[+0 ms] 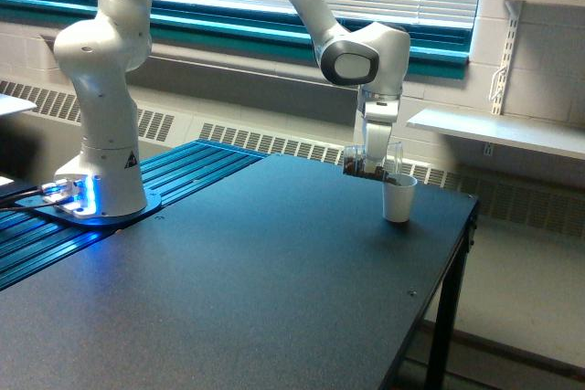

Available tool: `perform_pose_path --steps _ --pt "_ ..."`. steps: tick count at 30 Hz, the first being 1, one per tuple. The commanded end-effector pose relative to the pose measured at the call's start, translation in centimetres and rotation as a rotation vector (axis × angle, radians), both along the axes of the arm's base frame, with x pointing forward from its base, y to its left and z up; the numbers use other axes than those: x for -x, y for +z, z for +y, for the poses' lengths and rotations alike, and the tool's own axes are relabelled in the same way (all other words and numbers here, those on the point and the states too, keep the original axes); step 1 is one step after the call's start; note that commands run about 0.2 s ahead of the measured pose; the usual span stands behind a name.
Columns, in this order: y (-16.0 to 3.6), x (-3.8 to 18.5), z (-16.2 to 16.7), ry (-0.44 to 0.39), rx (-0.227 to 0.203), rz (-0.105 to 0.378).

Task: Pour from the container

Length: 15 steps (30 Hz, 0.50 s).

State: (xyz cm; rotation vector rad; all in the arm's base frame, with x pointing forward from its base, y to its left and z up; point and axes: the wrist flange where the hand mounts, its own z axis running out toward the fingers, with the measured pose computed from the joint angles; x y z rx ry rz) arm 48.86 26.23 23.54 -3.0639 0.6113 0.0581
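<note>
My gripper (pixel 373 165) pinches the clear container (pixel 369 163) of brown granules, tipped above the white paper cup (pixel 398 199) at the table's (pixel 228 271) far right; I judge pouring underway; I should tilt slowly, holding the mouth over the cup's rim.

The arm (pixel 302 2) reaches down, its end effector (pixel 370 166) clamped, wrist horizontal.

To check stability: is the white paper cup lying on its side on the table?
No, the white paper cup stands upright on the black table.
</note>
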Motion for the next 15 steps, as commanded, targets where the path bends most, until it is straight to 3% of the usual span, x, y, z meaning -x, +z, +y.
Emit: perform_pose_path --steps 1,15 --pt "-0.15 0.06 0.63 0.024 0.011 0.006" --pt "0.04 -0.43 0.66 0.036 0.023 0.013"
